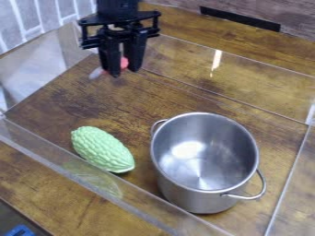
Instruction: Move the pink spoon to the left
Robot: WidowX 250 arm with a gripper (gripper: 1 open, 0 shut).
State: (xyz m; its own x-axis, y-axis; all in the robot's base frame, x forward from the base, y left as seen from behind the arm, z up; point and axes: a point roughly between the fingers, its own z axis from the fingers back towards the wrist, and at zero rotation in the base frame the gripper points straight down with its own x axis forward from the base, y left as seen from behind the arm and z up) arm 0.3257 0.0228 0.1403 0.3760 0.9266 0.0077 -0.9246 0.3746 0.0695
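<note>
- Nearest, a clear plastic wall borders the wooden table
- Just behind it, at lower left, lies 1 bumpy green vegetable, on its side
- To its right, apart from it, stands 1 steel pot, upright, with a loop handle at its near right
- Farther back, upper left, the gripper hangs pointing down, above the tabletop
- Its jaws are closed on the pink spoon, whose reddish handle shows between the fingers, well apart from pot and vegetable
</note>
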